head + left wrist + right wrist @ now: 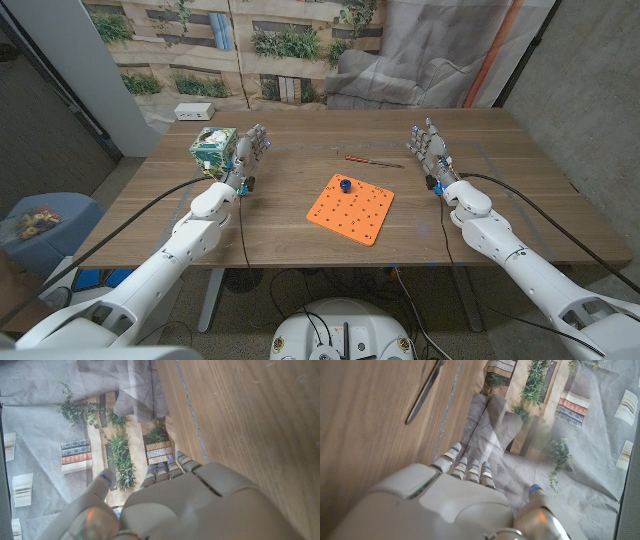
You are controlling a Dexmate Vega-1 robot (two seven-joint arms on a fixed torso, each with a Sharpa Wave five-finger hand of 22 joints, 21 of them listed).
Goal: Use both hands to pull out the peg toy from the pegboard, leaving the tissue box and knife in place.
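Peg (344, 185) seated in orange board (350, 209), near its far corner, mid-table. Not pulled yet; whole job left. Left hand (248, 152) raised beside tissue box (213, 150), fingers apart, holding nothing. Right hand (428, 145) likewise wide and empty, well apart from board. Knife (372, 160) untouched beyond board, nearer right hand. Next, by judgement: bring both hands in to board and peg.
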